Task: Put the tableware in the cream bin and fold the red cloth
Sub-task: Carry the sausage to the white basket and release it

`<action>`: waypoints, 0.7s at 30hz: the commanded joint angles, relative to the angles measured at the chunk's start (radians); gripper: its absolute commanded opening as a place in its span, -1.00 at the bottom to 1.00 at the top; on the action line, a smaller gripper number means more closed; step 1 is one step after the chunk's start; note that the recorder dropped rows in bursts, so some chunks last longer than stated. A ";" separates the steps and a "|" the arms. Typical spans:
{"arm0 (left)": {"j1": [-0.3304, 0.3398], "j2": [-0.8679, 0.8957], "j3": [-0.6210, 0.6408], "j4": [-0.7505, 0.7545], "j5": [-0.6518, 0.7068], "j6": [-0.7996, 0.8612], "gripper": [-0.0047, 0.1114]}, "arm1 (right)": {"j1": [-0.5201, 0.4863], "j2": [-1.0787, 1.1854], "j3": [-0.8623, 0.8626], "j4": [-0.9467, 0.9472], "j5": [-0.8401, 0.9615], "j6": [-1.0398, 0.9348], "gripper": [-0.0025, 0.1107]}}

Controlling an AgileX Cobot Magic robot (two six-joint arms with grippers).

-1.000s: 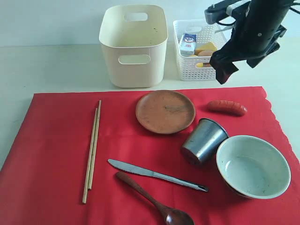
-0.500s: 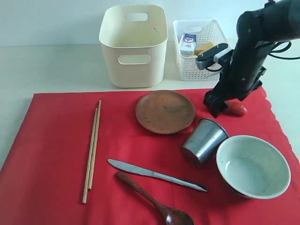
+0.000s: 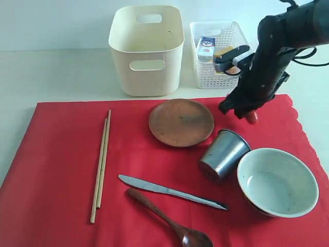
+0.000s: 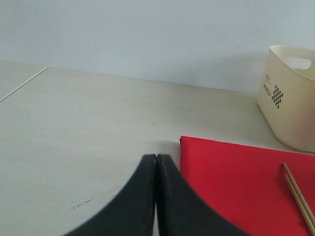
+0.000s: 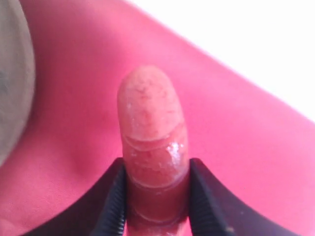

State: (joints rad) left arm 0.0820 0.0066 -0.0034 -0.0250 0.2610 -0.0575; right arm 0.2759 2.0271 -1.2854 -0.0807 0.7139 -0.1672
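Right gripper point(image 5: 156, 167) has dropped almost straight down onto the far right of the red cloth point(image 3: 61, 154). The sausage point(image 5: 150, 113) that was lying flat there is now pinched between its jaws, which are closed snug on its sides, with the rounded end poking out past the tips. Tableware's all on the cloth: chopsticks point(image 3: 101, 164) run near-to-far side by side, knife point(image 3: 169, 192) slants left to right, and the wooden spoon point(image 3: 164, 216) lies just beside it, bowl end nearest. Brown plate point(image 3: 181, 122) sits closest to the cream bin point(image 3: 146, 49), which stands behind the cloth next to the basket. Metal cup point(image 3: 223, 154) is right up against the green bowl point(image 3: 277, 182). Left gripper point(image 4: 156, 164) is pressed shut on nothing, over bare table point(image 4: 74, 147) by the cloth's corner.
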 commanded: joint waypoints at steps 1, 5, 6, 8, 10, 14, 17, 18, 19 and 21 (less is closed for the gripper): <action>-0.005 -0.007 0.003 -0.007 -0.003 0.002 -0.88 | -0.002 -0.104 0.002 -0.009 -0.060 0.014 -0.96; -0.005 -0.007 0.003 -0.007 -0.003 0.002 -0.88 | -0.002 -0.176 0.002 -0.009 -0.148 0.014 -0.96; -0.005 -0.007 0.003 -0.007 -0.003 0.002 -0.88 | -0.002 -0.192 0.002 -0.009 -0.180 0.015 -0.96; -0.005 -0.007 0.003 -0.007 -0.003 0.002 -0.88 | -0.002 -0.209 0.002 -0.007 -0.243 0.014 -0.96; -0.005 -0.007 0.003 -0.007 -0.003 0.002 -0.88 | -0.002 -0.219 0.002 -0.002 -0.360 0.016 -0.96; -0.005 -0.007 0.003 -0.007 -0.003 0.002 -0.88 | -0.002 -0.200 0.002 0.003 -0.509 0.041 -0.96; -0.005 -0.007 0.003 -0.007 -0.003 0.002 -0.88 | -0.002 -0.178 0.002 0.003 -0.589 0.039 -0.96; -0.005 -0.007 0.003 -0.007 -0.003 0.002 -0.88 | -0.002 -0.161 0.000 0.003 -0.640 0.039 -0.96; -0.005 -0.007 0.003 -0.007 -0.003 0.002 -0.88 | -0.002 -0.151 0.000 0.003 -0.662 0.039 -0.96; -0.005 -0.007 0.003 -0.007 -0.003 0.002 -0.88 | -0.002 -0.108 -0.022 0.003 -0.714 0.039 -0.96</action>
State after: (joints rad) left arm 0.0820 0.0066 -0.0034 -0.0250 0.2610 -0.0575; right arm 0.2759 1.8855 -1.2838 -0.0779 0.0729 -0.1348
